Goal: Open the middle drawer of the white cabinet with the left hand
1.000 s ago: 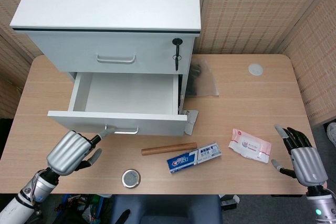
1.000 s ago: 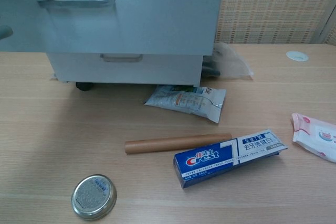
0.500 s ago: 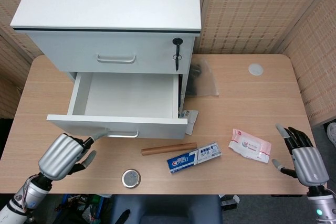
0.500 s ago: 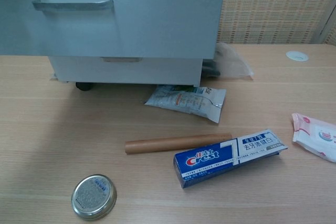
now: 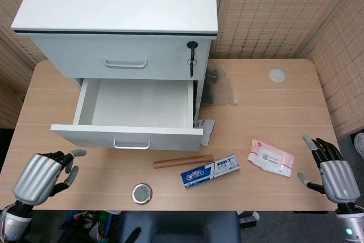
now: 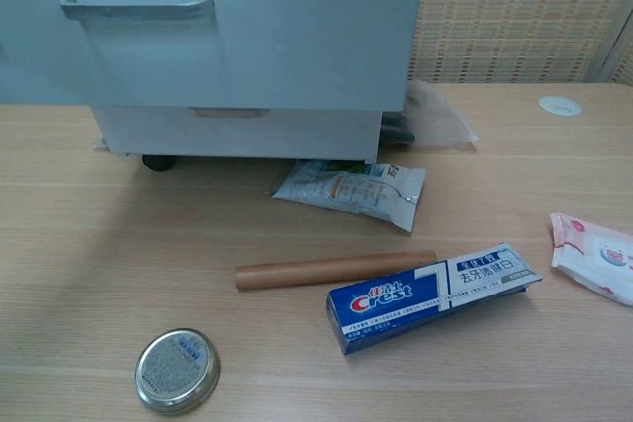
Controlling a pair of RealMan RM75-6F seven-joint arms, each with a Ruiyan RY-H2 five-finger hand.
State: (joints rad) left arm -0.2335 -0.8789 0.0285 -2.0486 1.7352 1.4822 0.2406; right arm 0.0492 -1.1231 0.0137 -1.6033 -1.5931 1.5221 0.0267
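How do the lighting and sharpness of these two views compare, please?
Head view: even overhead light, sharp throughout, with soft shadows under the open middle drawer. Chest view: the drawer front looms close, bluish and slightly soft, casting a broad shadow on the table; the toothpaste box is crisp.

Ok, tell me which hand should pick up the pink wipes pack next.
Right. The right hand hovers open just beside the pink wipes pack on the same side of the table, with nothing between them. The left hand is at the near left corner, left of the round tin and the toothpaste box.
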